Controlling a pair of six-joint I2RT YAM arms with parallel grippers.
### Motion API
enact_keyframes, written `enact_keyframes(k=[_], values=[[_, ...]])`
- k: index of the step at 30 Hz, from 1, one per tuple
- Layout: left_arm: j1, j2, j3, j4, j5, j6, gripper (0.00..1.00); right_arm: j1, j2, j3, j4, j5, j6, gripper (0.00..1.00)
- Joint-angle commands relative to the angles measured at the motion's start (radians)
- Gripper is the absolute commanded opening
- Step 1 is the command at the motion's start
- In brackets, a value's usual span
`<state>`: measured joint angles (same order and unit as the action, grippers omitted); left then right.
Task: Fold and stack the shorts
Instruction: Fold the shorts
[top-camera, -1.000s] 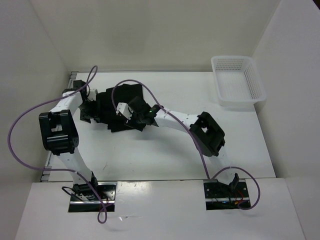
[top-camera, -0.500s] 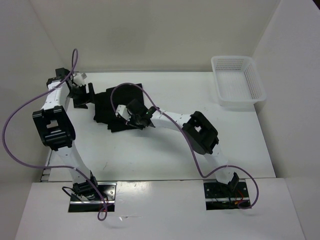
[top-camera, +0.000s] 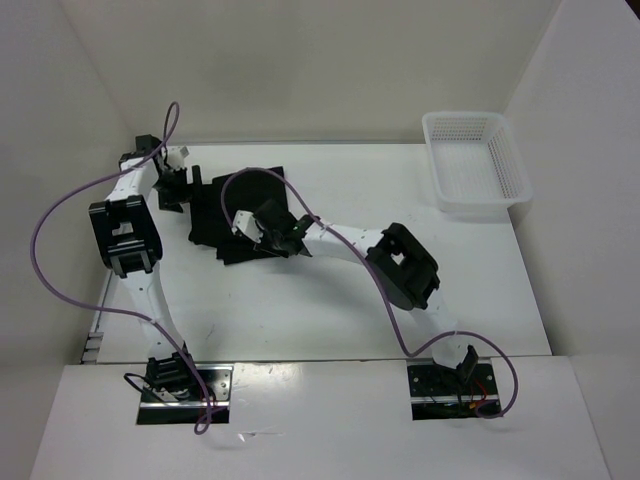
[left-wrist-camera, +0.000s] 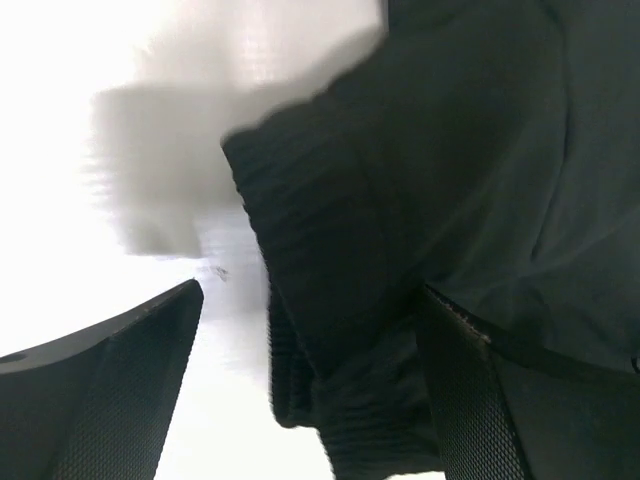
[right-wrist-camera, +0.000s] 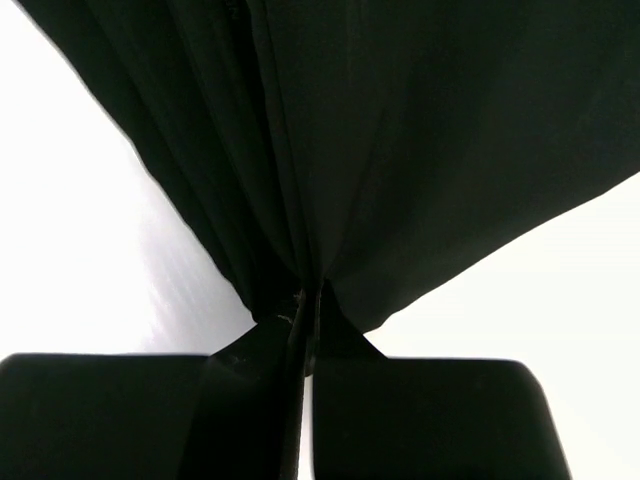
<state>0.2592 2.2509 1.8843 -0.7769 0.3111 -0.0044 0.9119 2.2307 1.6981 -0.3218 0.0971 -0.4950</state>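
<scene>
Right jaws tight on the shorts (right-wrist-camera: 420, 130); left jaws wide, blurred waistband (left-wrist-camera: 310, 300) between, contact unclear.

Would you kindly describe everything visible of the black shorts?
The shorts are plain black soft fabric, lying crumpled and partly folded on the white table, left of centre. A thick ribbed band shows at their left edge, between the fingers of the open left gripper. The right gripper is shut on a pinched fold of them, drawing creases toward it.
</scene>
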Motion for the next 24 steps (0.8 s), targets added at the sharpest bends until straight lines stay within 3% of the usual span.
enact_keyframes(k=[1, 3, 8, 9, 17, 18, 21, 22, 23, 24], values=[[0.002, -0.008, 0.045, 0.044, 0.017, 0.004, 0.92, 0.012, -0.112, -0.060, 0.033, 0.003, -0.042, 0.00], [-0.021, 0.002, 0.079, 0.053, 0.042, 0.004, 0.90, 0.012, -0.152, -0.127, 0.024, -0.007, -0.069, 0.00], [-0.080, 0.048, 0.102, 0.053, 0.094, 0.004, 0.57, 0.012, -0.216, -0.274, 0.042, -0.017, -0.152, 0.00], [-0.089, 0.049, 0.102, 0.042, 0.111, 0.004, 0.55, 0.012, -0.230, -0.299, 0.043, -0.017, -0.171, 0.00], [-0.172, 0.003, 0.032, 0.030, 0.145, 0.004, 0.64, 0.021, -0.411, -0.514, 0.076, -0.016, -0.264, 0.03], [-0.172, -0.013, 0.018, 0.030, 0.134, 0.004, 0.66, 0.021, -0.425, -0.514, 0.061, -0.026, -0.264, 0.11], [-0.172, -0.066, -0.008, 0.008, 0.134, 0.004, 0.84, 0.021, -0.492, -0.535, 0.030, -0.080, -0.264, 0.39], [-0.163, -0.106, -0.017, -0.002, 0.143, 0.004, 0.87, 0.021, -0.540, -0.548, 0.030, -0.100, -0.264, 0.51], [-0.163, -0.131, -0.027, -0.002, 0.143, 0.004, 0.91, 0.021, -0.568, -0.560, 0.030, -0.149, -0.264, 0.69], [-0.153, -0.186, -0.040, -0.002, 0.154, 0.004, 0.99, 0.021, -0.597, -0.560, 0.030, -0.172, -0.264, 0.75]])
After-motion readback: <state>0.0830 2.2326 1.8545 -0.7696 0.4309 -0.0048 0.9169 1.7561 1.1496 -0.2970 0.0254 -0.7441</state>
